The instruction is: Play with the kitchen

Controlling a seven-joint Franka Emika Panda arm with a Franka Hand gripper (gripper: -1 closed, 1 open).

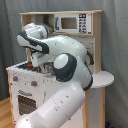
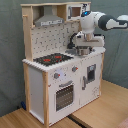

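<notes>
Kitchen [image 2: 60,75]: toy unit of pale wood and white panels, standing on a wooden floor [image 2: 100,115] against a grey backdrop. Hob [image 2: 51,59]: black and red, at the second exterior view's left of the surface, clear of me. Hood [image 2: 48,21]: grey, above the hob, untouched. Oven door [image 2: 63,96]: shut, with knobs [image 2: 56,76] above it. Sink [image 2: 82,51]: at the second exterior view's right of the surface, with the black tap [image 2: 75,39] arching behind it. Claw [image 2: 85,45]: mine, hanging over the sink just beside the tap; whether it is parted, closed or gripping anything I cannot tell. Step in hand, as I judge it: moving the metal pot to the right across the surface. To do it well I should move across slowly and level, keep my wrist off the tap's arch, and press lightly, since the unit is light and could shift. Views compared: the second exterior view shows hob, hood and oven unobstructed; the first exterior view has my arm [image 1: 65,70] hiding most of the surface, but it alone shows the microwave [image 1: 73,23] front plainly and a white round side shelf [image 1: 106,78].
</notes>
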